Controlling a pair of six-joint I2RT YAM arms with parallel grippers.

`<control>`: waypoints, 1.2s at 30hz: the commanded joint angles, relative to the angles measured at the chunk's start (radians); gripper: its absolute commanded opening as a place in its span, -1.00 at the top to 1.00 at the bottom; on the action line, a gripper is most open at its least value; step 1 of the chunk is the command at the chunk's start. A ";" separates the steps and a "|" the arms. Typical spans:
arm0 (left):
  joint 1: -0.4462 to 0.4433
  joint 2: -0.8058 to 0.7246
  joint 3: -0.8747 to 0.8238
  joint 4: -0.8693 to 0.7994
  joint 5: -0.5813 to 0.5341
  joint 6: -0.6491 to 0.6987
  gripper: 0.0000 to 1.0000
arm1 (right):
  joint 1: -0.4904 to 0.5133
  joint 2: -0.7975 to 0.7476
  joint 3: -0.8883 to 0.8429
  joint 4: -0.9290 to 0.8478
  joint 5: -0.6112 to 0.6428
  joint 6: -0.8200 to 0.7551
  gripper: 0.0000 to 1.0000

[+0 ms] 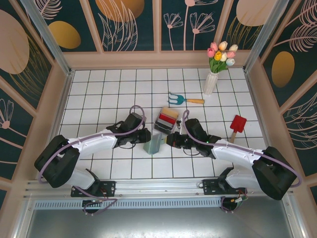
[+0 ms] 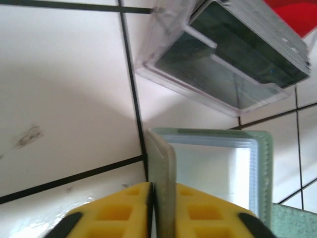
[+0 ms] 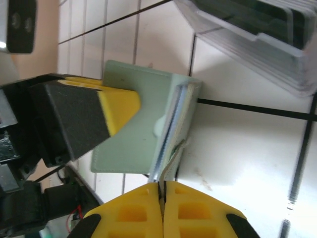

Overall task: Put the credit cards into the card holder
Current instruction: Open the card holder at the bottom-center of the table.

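The sage-green card holder [image 1: 153, 144] stands open on edge between my two grippers. My left gripper [image 2: 163, 192] is shut on one upright flap of the card holder [image 2: 166, 163], whose pale inside faces right. My right gripper [image 3: 162, 187] is shut on the card holder's thin whitish strap. The strap is bent, and its far end is joined to the card holder [image 3: 136, 134]. Credit cards [image 1: 167, 119], red, beige and dark, stand in a small tray just beyond. The dark cards [image 2: 237, 44] and a red one [image 2: 292, 15] sit close ahead of my left gripper [image 1: 144, 136].
The clear tray [image 3: 257, 37] lies one tile beyond the holder. A red toy shovel [image 1: 237, 125] rests to the right of my right gripper [image 1: 171, 140], and a blue rake [image 1: 182, 99] and a vase of tulips [image 1: 212, 79] stand farther back. Walls enclose the tiled floor.
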 commanded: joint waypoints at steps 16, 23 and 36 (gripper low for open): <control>-0.001 -0.041 -0.304 0.305 0.033 -0.211 0.99 | 0.030 0.165 0.229 -0.497 0.375 -0.140 0.51; -0.001 -0.076 -0.316 0.330 0.026 -0.228 1.00 | 0.066 0.017 0.268 -0.426 0.282 -0.140 0.14; -0.001 -0.082 -0.338 0.365 0.021 -0.251 0.99 | 0.240 0.382 0.394 -0.331 0.278 -0.046 0.43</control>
